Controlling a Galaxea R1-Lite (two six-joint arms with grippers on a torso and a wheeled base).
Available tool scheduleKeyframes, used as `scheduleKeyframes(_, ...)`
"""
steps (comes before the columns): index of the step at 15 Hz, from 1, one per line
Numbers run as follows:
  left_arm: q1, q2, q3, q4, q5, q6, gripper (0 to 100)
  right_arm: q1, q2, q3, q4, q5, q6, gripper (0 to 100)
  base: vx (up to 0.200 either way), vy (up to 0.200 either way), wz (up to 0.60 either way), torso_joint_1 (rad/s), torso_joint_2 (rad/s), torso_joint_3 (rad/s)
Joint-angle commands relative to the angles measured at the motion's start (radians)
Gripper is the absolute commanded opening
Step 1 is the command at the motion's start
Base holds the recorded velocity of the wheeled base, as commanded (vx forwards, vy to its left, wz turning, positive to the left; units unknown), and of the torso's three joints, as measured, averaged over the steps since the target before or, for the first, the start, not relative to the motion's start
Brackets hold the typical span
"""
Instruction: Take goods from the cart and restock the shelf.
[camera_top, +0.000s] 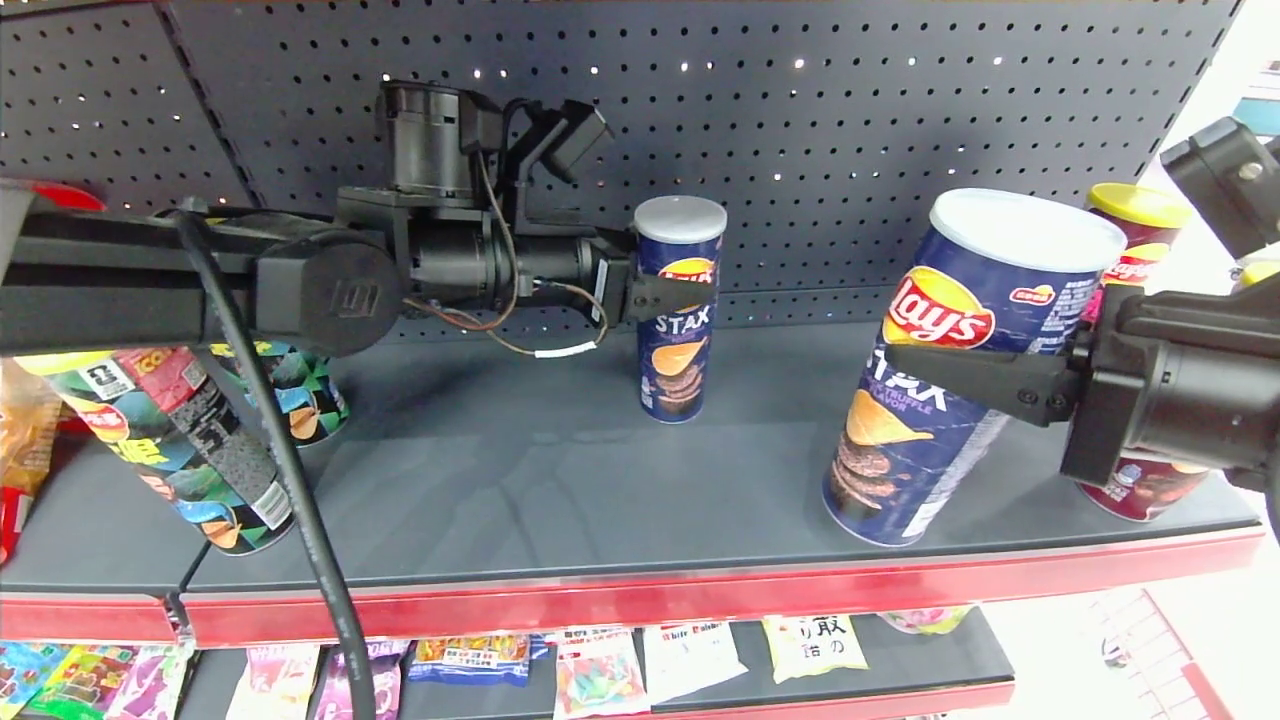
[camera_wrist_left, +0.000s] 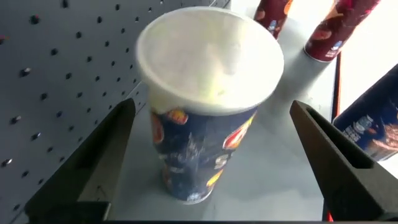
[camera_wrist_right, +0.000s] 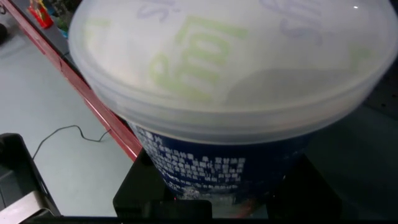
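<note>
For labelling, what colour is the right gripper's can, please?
Dark blue can, white lid; head view shows it best.

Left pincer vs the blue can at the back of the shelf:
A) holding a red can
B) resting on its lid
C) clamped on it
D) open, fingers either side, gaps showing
D: the left pincer has its fingers clear of the blue can on both sides, with shelf showing in the gaps.

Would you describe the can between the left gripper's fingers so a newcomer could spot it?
On the grey shelf, look back by the pegboard. The blue can stands upright there, mid-shelf; its blue twin is up front, clasped by the right gripper.
</note>
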Motion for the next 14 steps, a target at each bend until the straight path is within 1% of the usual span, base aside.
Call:
scheduleKeyframes(1,-0.005,0.029,-0.02,-0.001,0.0,0.0,100,0.001,0.002,0.001,0.0,-0.006,-0.001,0,0.0,0.0,0.0,0.0,0.0,0.0)
scheduleKeyframes(7,-0.013,0.109,-0.112,-0.001,0.005,0.0,100,0.001,0.005,0.001,0.0,-0.007,-0.001,0,0.0,0.0,0.0,0.0,0.0,0.0)
scheduleKeyframes(12,-0.037,0.139,-0.127,-0.001,0.023,0.0,100,0.0,0.01,-0.001,0.0,-0.009,-0.001,0,0.0,0.0,0.0,0.0,0.0,0.0)
scheduleKeyframes(13,-0.037,0.147,-0.133,-0.003,0.025,0.0,0,0.0,0.013,-0.001,0.0,-0.009,-0.001,0,0.0,0.0,0.0,0.0,0.0,0.0)
scheduleKeyframes(14,-0.037,0.15,-0.141,-0.003,0.025,0.0,0,0.0,0.013,-0.001,0.0,-0.009,-0.001,0,0.0,0.0,0.0,0.0,0.0,0.0)
